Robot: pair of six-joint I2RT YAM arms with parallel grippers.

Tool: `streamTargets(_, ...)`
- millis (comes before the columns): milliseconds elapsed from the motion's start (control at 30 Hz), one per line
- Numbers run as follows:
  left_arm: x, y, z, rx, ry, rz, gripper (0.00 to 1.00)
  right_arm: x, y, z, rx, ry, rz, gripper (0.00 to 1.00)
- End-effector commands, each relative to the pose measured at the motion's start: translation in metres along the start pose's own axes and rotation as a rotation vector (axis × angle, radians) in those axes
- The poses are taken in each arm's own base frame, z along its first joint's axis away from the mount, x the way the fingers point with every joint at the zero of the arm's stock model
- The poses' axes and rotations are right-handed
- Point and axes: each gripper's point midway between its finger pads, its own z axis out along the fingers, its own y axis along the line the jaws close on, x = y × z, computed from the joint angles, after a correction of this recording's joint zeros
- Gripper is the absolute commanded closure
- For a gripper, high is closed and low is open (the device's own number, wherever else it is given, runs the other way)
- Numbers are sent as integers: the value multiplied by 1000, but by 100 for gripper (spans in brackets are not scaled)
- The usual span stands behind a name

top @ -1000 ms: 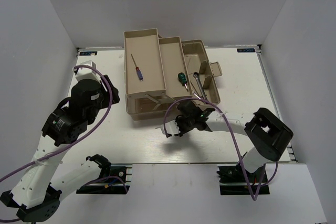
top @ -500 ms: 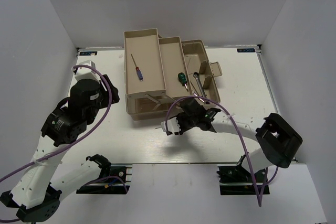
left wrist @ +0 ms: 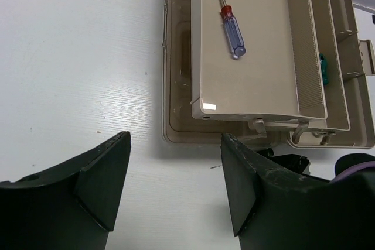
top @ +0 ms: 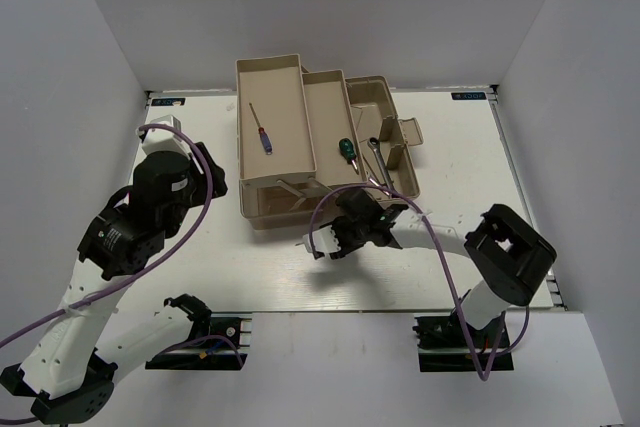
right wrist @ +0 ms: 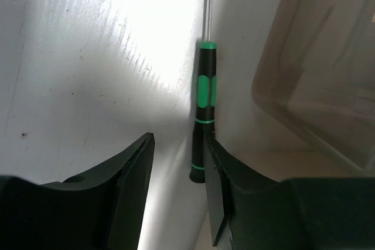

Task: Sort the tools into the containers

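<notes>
A thin black-and-green precision screwdriver (right wrist: 204, 100) lies on the white table beside the toolbox wall (right wrist: 319, 57). My right gripper (right wrist: 179, 162) is open around its butt end, which rests against the right finger; nothing is clamped. In the top view this gripper (top: 335, 235) sits just in front of the toolbox and hides that screwdriver. A blue-handled screwdriver (top: 262, 133) (left wrist: 233, 30) lies in the left beige tray (top: 285, 77). A stubby green screwdriver (top: 347, 150) lies in the middle tray (top: 325, 97), a silver wrench (top: 378, 162) in the right section. My left gripper (left wrist: 176, 139) (top: 208, 175) hangs open and empty over bare table.
The toolbox's lower tub (left wrist: 176, 86) opens beneath the raised trays. A beige latch handle (top: 410, 133) sticks out at the right. White walls close in the table on the left, right and back. Purple cables loop off both arms.
My right gripper's jaws have spread wider around the precision screwdriver, and its arm has shifted slightly left. The left arm has not moved.
</notes>
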Motion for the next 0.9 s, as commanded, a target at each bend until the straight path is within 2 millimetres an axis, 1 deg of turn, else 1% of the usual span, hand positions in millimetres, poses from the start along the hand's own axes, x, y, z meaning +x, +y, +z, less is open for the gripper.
streamTargets(0,-8,2,-6,2,-24,-19,27,-5,-17,-1,34,-14,-22,54)
streamTargets(100,-8,2,-6,2,-24,-19,27,-5,-15,-3,26,-19,-19,54)
streamTargets(300,-8,2,-6,2,-24,-19,27,-11,-12,-11,24,-51,-16,54)
streamTargets(333,-8,2,-6,2,-24,-19,27,-14,-13,-13,31,-66,-14,54)
streamTargets(367,-8,2,-6,2,-24,-19,27,-17,-19,-16,55,-78,-15,54)
streamTargets(400,-8,2,-6,2,-24,-19,27,-18,-19,-16,68,-82,-15,54)
streamTargets(433,-8,2,-6,2,-24,-19,27,-20,-24,-17,89,-91,-21,54)
streamTargets(567,-10,0,-6,6,-31,-23,27,-18,-34,-15,123,-74,-23,54)
streamTargets(600,-10,0,-6,6,-31,-23,27,-17,-35,-12,118,-71,-17,54)
streamTargets(667,-11,1,-8,10,-38,-28,27,-16,-35,-11,114,-62,-17,53)
streamTargets(767,-11,1,-8,10,-38,-28,27,-10,-30,-2,73,-35,-18,53)
streamTargets(833,-10,2,-9,6,-31,-23,27,-8,-31,0,64,-23,-20,53)
streamTargets(867,-10,2,-9,6,-31,-23,27,-8,-35,1,75,-20,-23,53)
